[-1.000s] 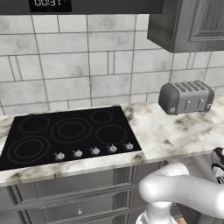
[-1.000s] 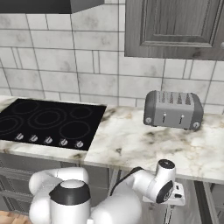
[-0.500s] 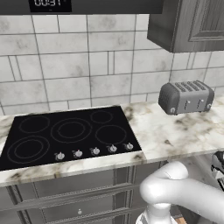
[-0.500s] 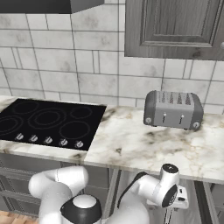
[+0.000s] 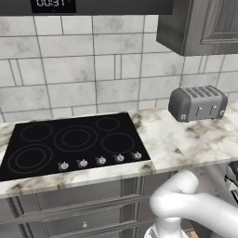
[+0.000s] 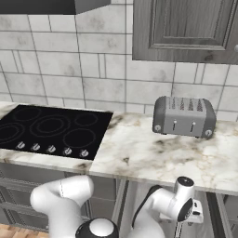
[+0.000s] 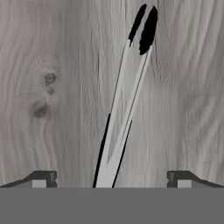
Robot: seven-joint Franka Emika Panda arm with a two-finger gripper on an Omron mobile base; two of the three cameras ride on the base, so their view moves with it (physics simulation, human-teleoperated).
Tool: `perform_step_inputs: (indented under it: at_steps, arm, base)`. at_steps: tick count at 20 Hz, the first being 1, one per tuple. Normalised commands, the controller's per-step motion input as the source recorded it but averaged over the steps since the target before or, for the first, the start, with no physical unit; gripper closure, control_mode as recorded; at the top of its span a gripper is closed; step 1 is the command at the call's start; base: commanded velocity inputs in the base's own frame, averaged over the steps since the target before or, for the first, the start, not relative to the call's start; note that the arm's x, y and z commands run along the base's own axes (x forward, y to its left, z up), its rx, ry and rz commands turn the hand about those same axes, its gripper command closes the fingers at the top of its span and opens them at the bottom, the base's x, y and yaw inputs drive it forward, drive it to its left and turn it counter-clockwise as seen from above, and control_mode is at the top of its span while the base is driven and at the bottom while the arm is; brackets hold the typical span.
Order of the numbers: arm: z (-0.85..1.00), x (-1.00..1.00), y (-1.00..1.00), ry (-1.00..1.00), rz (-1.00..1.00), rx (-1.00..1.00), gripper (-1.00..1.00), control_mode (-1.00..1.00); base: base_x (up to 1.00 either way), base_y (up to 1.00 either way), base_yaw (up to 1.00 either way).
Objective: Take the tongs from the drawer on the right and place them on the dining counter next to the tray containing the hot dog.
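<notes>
The tongs point(image 7: 124, 105) lie on the pale grey wood-grain floor of the drawer point(image 7: 52, 109). They are slim and silvery with dark tips, and they point away from the hand. My gripper point(image 7: 113, 180) hangs open right above them. Its two fingertips point(image 7: 43, 178) stand wide on either side of the handle end, holding nothing. In the right base view my wrist point(image 6: 183, 204) reaches down below the worktop's front edge. The dining counter, the tray and the hot dog are out of view.
A silver toaster point(image 6: 184, 116) stands on the marble worktop point(image 6: 153, 158) right above where the hand works. The black cooktop point(image 5: 69, 144) lies to the left. Dark grey wall cabinets point(image 6: 186, 28) hang overhead, and dark cabinet fronts point(image 5: 83, 209) run below.
The hand has sunk a little lower and further right under the worktop edge. The jaws have stayed wide open.
</notes>
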Motion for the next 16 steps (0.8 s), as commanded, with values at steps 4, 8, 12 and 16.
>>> perform_step_inputs:
  at_steps: [4,8,12,16]
  arm:
    - [-0.12,0.15,0.00,0.00,0.02,0.03,-1.00,-1.00]
    - [-0.21,0.10,0.00,0.00,0.01,0.04,-1.00,-1.00]
    - [-0.23,0.12,0.00,0.00,0.01,0.03,-1.00,-1.00]
    - [-0.21,0.18,-0.05,0.00,0.00,0.05,-1.00,-1.00]
  base:
    - [0.00,0.00,0.00]
    - [0.00,0.00,0.00]
    - [0.00,0.00,0.00]
    - [0.00,0.00,0.00]
